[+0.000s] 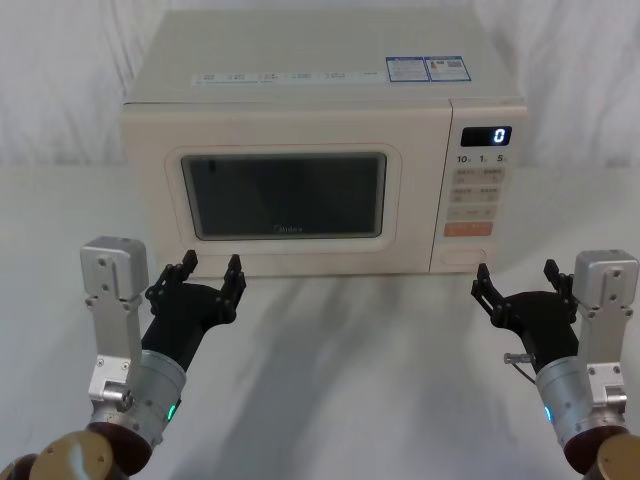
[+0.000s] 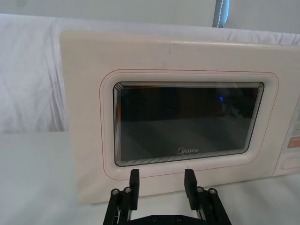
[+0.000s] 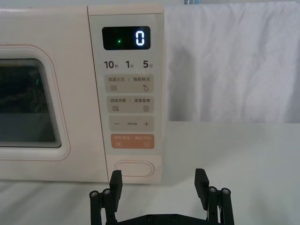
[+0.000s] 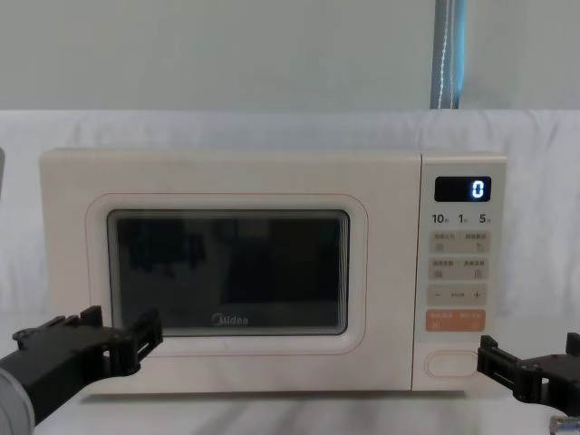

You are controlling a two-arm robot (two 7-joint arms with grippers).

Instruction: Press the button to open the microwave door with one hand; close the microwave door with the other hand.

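Note:
A cream microwave stands at the back of the table. Its door [image 1: 285,195] [image 2: 187,122] [image 4: 227,272] is closed flush, dark window and "Midea" logo facing me. The wide cream button [image 1: 466,256] [image 3: 134,168] [image 4: 450,364] sits lowest on the control panel, under the orange key. My left gripper [image 1: 210,268] [image 2: 161,180] [image 4: 113,340] hovers open in front of the door's lower left, apart from it. My right gripper [image 1: 517,276] [image 3: 158,180] [image 4: 530,358] hangs open just right of and short of the button, touching nothing.
The display [image 1: 486,136] reads 0. White cloth covers the table [image 1: 350,340] and drapes behind the microwave. Bare cloth stretches between both arms in front of the oven.

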